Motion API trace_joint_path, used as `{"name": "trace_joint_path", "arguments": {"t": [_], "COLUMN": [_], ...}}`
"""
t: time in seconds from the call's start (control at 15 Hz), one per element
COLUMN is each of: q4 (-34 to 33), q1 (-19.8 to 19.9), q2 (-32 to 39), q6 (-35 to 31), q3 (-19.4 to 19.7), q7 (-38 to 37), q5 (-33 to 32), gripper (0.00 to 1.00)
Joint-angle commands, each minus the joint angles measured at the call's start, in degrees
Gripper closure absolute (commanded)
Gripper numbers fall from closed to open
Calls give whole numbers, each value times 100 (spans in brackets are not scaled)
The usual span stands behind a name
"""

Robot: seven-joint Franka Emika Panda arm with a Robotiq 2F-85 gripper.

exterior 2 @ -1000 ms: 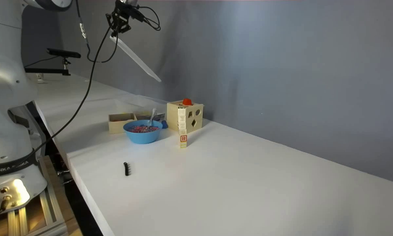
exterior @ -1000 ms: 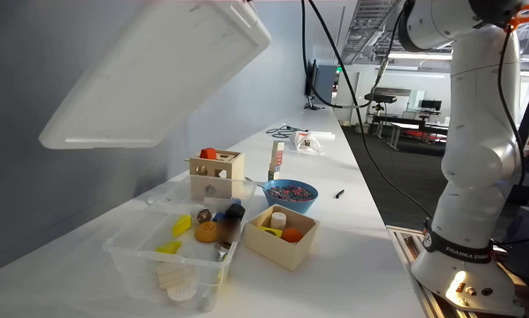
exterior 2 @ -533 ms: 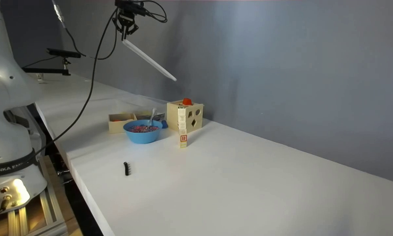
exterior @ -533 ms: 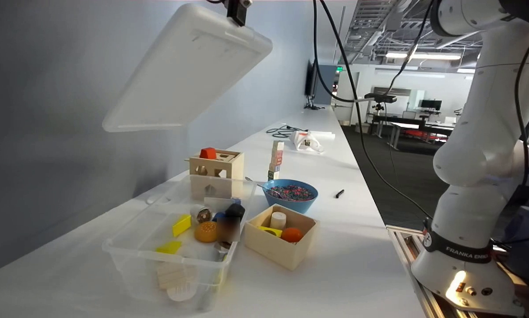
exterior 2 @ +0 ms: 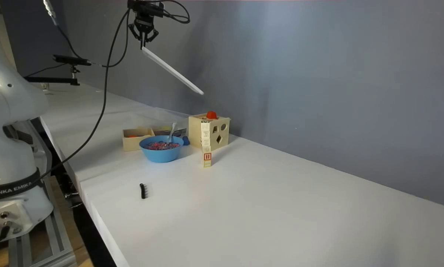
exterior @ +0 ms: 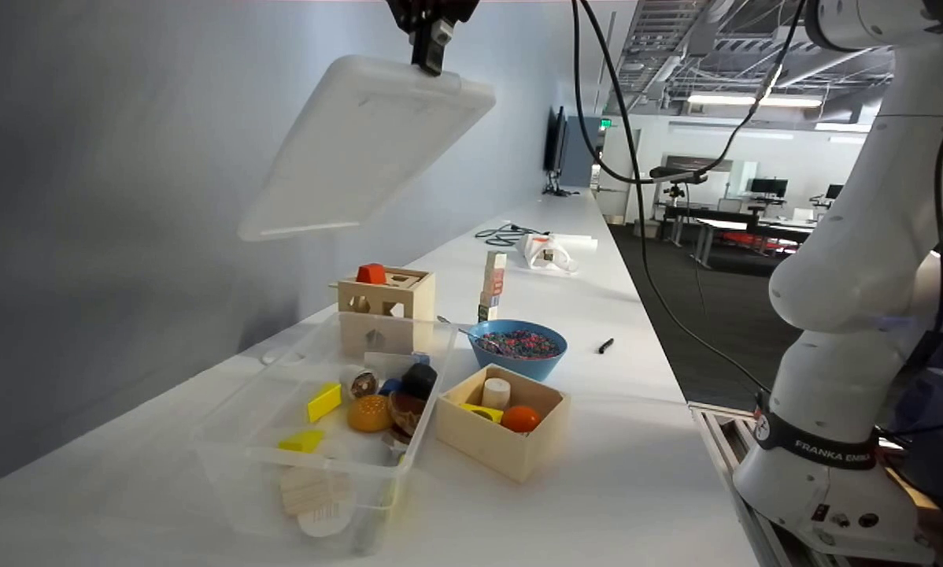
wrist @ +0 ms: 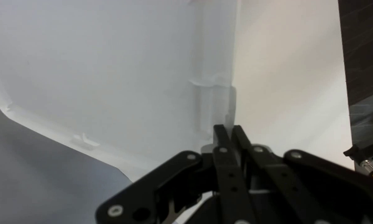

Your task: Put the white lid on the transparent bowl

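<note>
In an exterior view, my gripper (exterior: 429,63) is clamped on the edge of the white lid (exterior: 369,150); the clear tub (exterior: 242,482) w/ toys (exterior: 370,413) is at approx. 6 o'clock from it, well apart. In an exterior view, the lid (exterior 2: 173,71) slopes down from my gripper toward 4 o'clock. In wrist view, it fills approx. 9 to 12 o'clock.

In an exterior view the end effector (exterior: 428,67) holds the white lid (exterior: 373,150) by its upper edge, tilted, well above the worktop (exterior: 621,465). On it stands the clear tub (exterior: 239,480), open-topped, with a toy bun (exterior: 369,413) and yellow pieces (exterior: 324,402) inside; what shows through its wall is hard to name. Just beside it sits a wooden box (exterior: 491,450), a blue bowl (exterior: 530,368) past that; beyond the tub, a wooden cube (exterior: 423,296) bears a red block (exterior: 371,274).
</note>
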State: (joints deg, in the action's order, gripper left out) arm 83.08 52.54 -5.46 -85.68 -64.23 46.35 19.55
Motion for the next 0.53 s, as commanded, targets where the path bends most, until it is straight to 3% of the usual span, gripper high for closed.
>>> {"name": "trace_joint_path", "arguments": {"t": [0.0,0.47], "q4": [82,463], "q1": [12,-247], "q2": [-247,-1327], "q6": [-117,-844], "q3": [6,-17], "q7": [-284,-1943], "q5": [-23,-36], "gripper": [98,98]}}
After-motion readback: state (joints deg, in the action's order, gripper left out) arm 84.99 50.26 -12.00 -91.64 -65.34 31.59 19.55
